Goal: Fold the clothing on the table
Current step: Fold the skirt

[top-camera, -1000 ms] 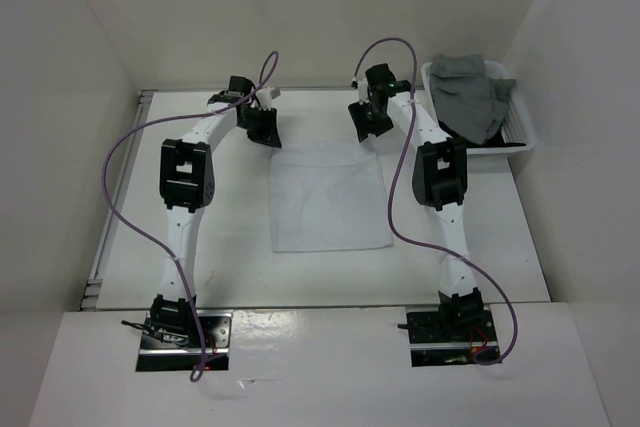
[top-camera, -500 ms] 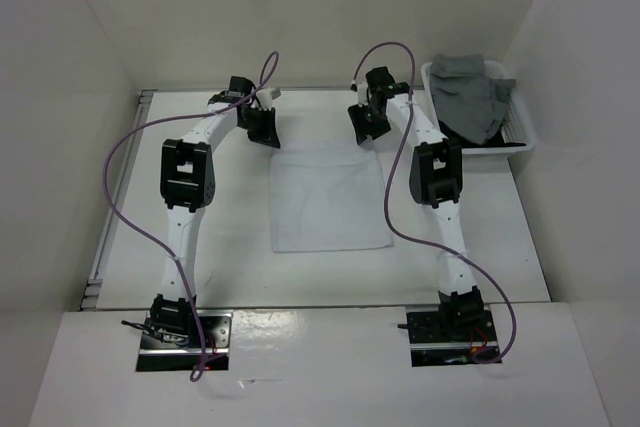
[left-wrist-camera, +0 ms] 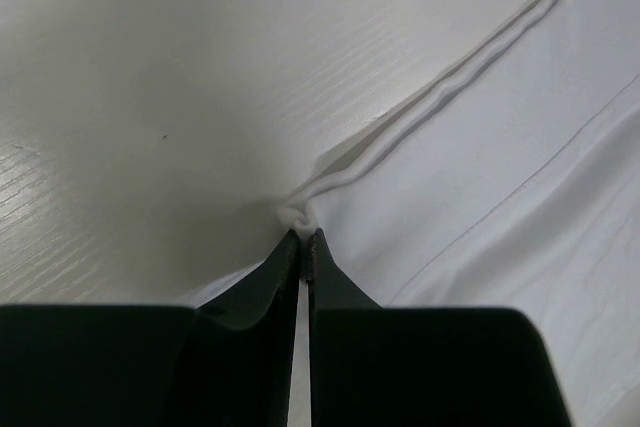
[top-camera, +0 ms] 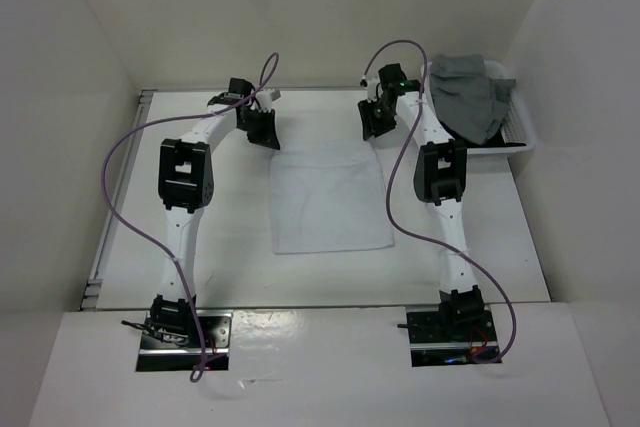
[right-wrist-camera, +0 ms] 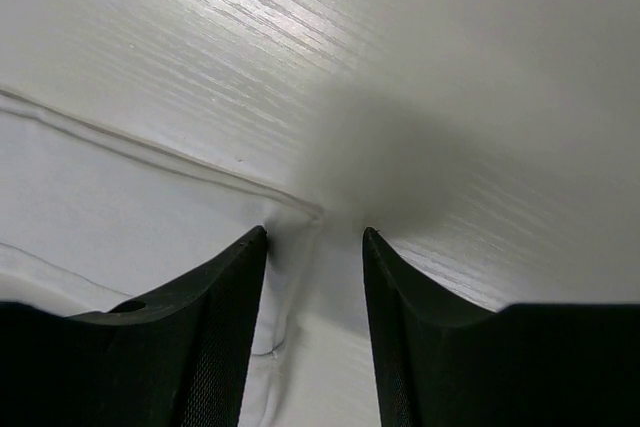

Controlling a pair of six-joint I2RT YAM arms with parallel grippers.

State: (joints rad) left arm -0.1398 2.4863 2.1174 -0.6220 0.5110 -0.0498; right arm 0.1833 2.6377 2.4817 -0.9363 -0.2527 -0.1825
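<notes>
i see the thin plain white rectangular garment [top-camera: 328, 197] lying flat and smooth on the matte white desk [top-camera: 230, 247], left of the white plastic basket [top-camera: 527, 127]. my left claw [left-wrist-camera: 303, 239] pinches its far corner on the side away from the basket, bunching a small fold. my right claw [right-wrist-camera: 314, 235] stands spread astride the basket-side far corner.

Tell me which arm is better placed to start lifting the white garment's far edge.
Left. The left arm's fingers are shut on the clothing's far corner, fabric bunched at their tips. The right arm's fingers straddle the other far corner, apart, not yet gripping.
</notes>
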